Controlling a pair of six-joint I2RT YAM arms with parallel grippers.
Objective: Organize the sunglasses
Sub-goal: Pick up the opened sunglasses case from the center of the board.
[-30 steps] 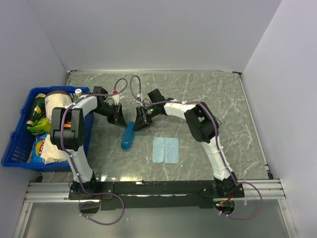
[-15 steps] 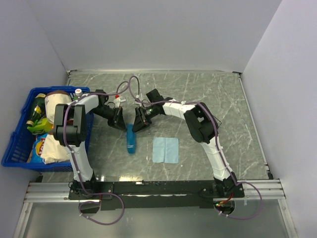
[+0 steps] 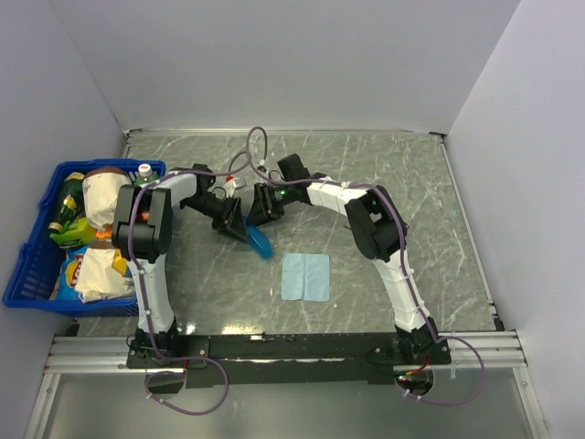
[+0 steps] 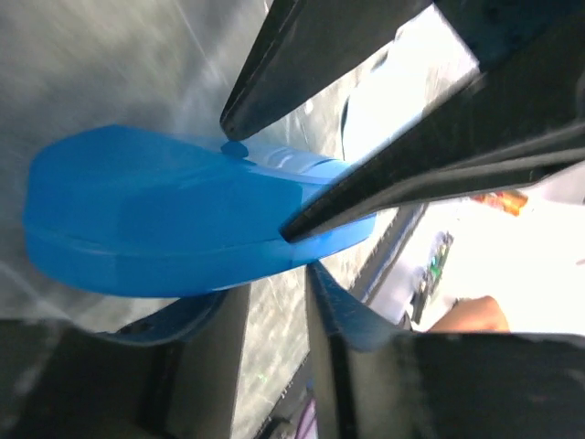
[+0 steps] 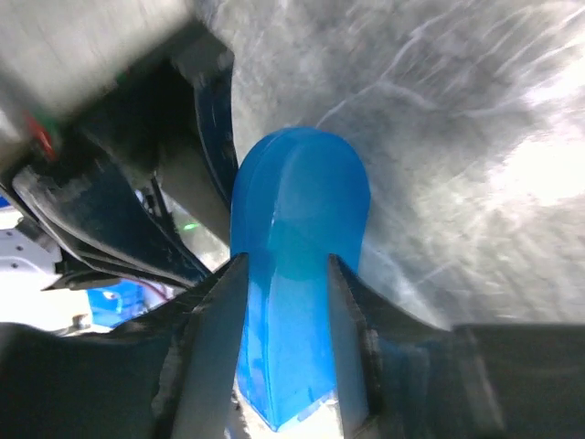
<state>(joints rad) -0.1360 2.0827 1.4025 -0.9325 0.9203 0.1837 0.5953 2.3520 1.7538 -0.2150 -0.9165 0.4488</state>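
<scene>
A robotics lab bench: plain white enclosure walls (image 3: 274, 64), marble-patterned tabletop (image 3: 443, 238) (aluminium rail (image 3: 82, 353) in front).

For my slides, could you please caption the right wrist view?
Right gripper opening around the blue case, end-on, above the marbled table.

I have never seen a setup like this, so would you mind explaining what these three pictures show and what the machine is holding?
The machine is a left arm and a right arm, bolted at the near edge of a grey table. One picture looks down from above; the other two come from cameras on each wrist. On the table lie a light-blue cloth and, at the left, a blue basket of groceries. The right gripper is opening around a blue case. The left gripper stands partly open at the case too. No sunglasses are visible.
</scene>
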